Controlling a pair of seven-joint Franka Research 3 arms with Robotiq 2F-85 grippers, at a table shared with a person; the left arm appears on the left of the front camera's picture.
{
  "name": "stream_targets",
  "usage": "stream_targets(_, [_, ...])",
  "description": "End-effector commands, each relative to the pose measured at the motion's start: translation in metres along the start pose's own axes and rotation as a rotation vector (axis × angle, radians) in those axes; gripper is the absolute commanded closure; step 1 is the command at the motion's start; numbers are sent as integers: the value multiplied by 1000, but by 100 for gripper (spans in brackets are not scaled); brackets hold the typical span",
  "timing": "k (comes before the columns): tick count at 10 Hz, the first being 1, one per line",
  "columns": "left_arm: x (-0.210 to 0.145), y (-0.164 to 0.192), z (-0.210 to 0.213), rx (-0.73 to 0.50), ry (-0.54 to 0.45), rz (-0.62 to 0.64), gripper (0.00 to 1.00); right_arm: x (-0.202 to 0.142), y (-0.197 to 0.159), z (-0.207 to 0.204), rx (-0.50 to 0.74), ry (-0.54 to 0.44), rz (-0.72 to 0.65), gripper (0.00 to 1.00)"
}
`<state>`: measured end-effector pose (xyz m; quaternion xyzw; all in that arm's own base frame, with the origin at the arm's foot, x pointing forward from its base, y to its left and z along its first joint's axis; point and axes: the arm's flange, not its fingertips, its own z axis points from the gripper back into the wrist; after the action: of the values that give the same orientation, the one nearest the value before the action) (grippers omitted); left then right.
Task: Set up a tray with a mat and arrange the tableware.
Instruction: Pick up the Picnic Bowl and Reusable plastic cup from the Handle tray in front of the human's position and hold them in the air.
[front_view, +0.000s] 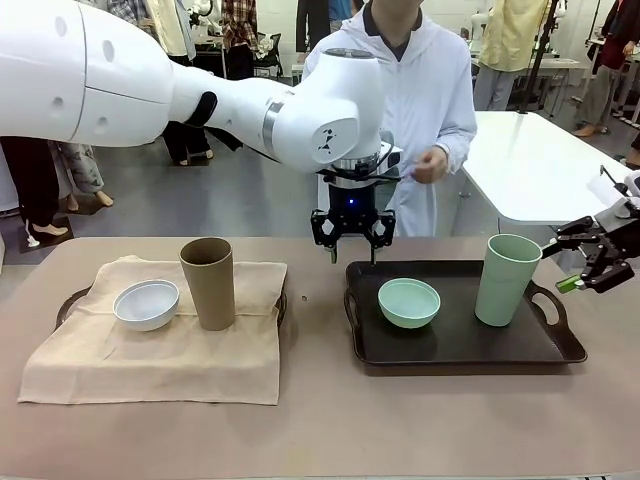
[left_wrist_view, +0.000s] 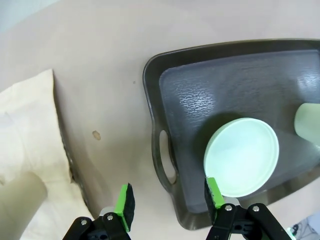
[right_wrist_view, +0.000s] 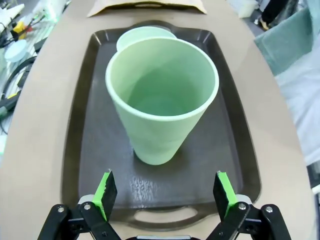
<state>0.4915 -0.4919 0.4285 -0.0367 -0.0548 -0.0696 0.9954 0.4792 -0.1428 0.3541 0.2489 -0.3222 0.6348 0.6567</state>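
The left hand hangs, fingers apart, above the left end of the dark tray, which carries the mint green bowl and the mint green cup. The right hand, also spread, is near this cup, not touching. The white bowl and the tan-brown cup stand on the beige mat. The small logo on the left arm is unreadable.

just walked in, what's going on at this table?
Nothing is gripped right now. One tray carries a beige mat with the white bowl and tan cup on it. The dark tray has no mat and holds the mint bowl and mint cup. The left gripper hangs over the dark tray's left end, jaws open. The right gripper faces the mint cup, jaws open. A person stands at the far side.
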Motion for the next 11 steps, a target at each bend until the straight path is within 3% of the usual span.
stream_targets(1, [-4, 4, -14, -27, 11, -26, 26, 4, -8, -11, -27, 2, 19, 0])
stream_targets(5, [-3, -11, -35, -40, 41, -37, 26, 14, -23, -31, -4, -18, 77, 0])
stream_targets(11, [15, -23, -46, -37, 23, 7, 26, 7, -43, -47, 12, -83, 5, 0])
